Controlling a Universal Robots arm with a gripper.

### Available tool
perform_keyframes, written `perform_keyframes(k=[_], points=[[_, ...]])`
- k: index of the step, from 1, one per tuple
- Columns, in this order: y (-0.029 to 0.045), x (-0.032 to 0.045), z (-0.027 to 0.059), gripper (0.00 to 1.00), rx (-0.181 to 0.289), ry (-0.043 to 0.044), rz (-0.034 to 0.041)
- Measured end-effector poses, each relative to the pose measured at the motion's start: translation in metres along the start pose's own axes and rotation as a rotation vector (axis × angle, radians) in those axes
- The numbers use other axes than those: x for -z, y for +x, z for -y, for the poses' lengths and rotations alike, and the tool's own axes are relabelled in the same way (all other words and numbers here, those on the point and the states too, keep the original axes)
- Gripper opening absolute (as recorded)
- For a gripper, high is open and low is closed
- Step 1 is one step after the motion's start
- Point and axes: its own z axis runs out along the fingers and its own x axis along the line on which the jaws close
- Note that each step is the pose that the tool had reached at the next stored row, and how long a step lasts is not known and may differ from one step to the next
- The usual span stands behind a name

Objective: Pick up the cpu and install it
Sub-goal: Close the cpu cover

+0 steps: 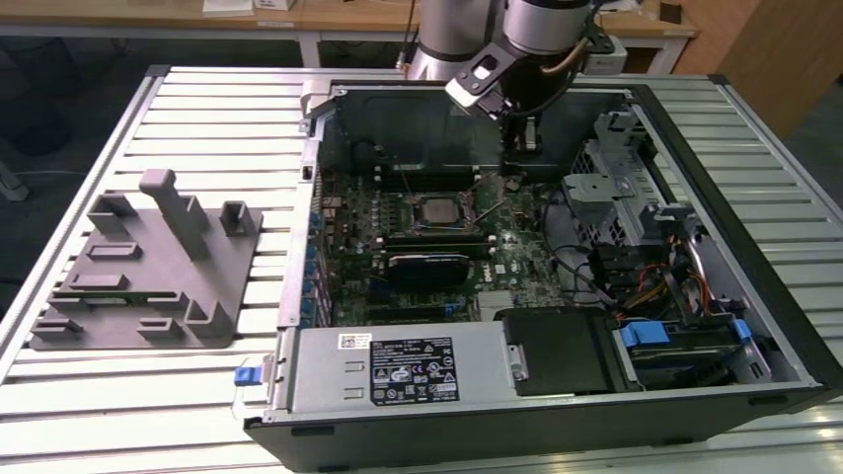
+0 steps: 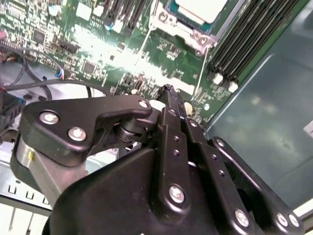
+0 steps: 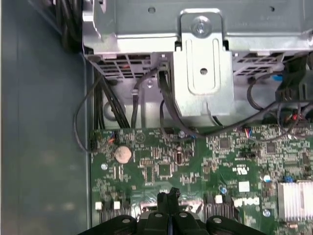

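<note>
The cpu (image 1: 435, 209) lay flat in its socket on the motherboard (image 1: 524, 219), near the middle of the open computer case (image 1: 737, 178). It had its silvery top up and a metal frame around it. In the second wrist view the cpu (image 2: 200, 7) sat well apart from the jaws, with green board between them.

The jaws were pressed together with nothing between them. Their fingertips (image 2: 169, 95) met in one narrow black point, which also showed in the first wrist view (image 3: 167, 195). In the exterior view the jaws hung above the board, to the cpu's right in that view and nearer the case's far wall, touching neither the cpu nor the board.

A thin metal lever (image 2: 200, 73) slanted up from the socket's edge, close to the fingertips. Rows of black memory slots (image 2: 249, 39) ran along one side of the socket. A larger black block (image 1: 428, 269) sat on the board just beside the cpu, on its near side in the exterior view.

A silvery coin cell (image 3: 123, 154) sat on the board, and past the board's edge stood a metal drive cage (image 3: 203, 73) with dark cables (image 3: 105, 105) looping under it. A grey power supply (image 1: 395, 370) filled the near end of the case. On the slatted desk (image 1: 224, 109), at the exterior view's left, lay a grey plastic tray (image 1: 145, 276) with upright posts.
</note>
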Motion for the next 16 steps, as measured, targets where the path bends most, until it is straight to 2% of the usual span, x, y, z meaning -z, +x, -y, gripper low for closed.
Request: perform_keyframes(k=[7,16], points=[[0.0011,-0.0044,-0.0081,0.11,0.002,-0.0001,-0.0001],[0.0016,-0.0197,-0.0119,0.11,0.003,0.0000,-0.0001]])
